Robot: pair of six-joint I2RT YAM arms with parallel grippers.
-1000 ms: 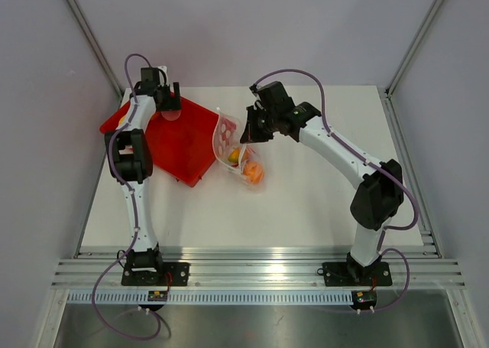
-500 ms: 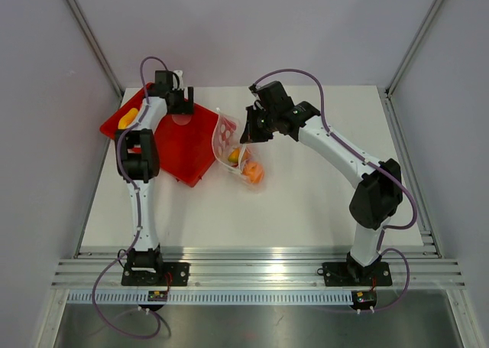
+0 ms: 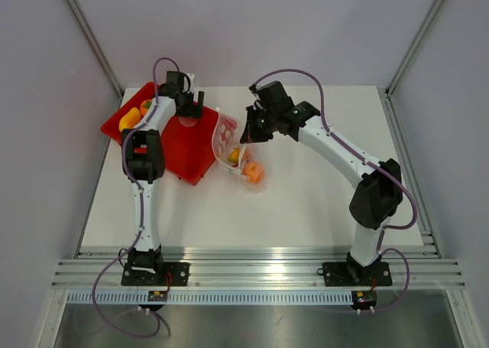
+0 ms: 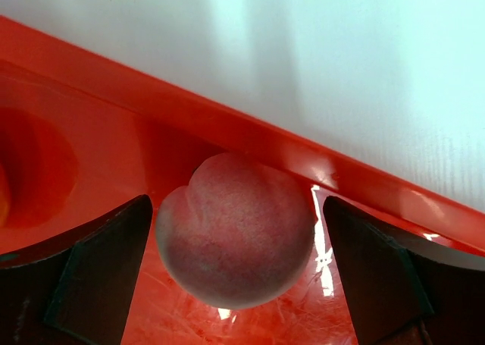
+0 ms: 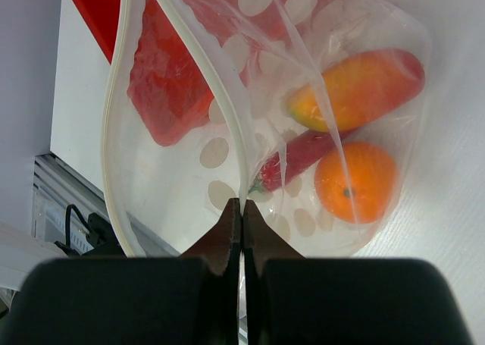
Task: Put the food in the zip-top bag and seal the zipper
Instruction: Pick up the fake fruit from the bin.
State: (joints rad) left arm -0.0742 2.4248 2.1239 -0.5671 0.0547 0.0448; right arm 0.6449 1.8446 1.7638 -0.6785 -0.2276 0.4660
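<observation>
Pinching the zipper (image 5: 216,73) of the zip-top bag (image 5: 295,216) between pressed-together fingers, the right gripper (image 5: 241,207) holds the mouth agape just beside the red tray (image 3: 183,151) — inside lie a yellow-orange oval (image 5: 352,87), an orange ball (image 5: 356,180) and a slim red piece (image 5: 299,157). The left gripper (image 3: 191,106) sits at the tray's far edge, its fingers (image 4: 98,269) either side of the pale pink ball (image 4: 236,239) with a thin sliver of gap on each side — whether they grip it I cannot tell; more orange-yellow fruit (image 3: 131,117) lies in the tray's left corner
</observation>
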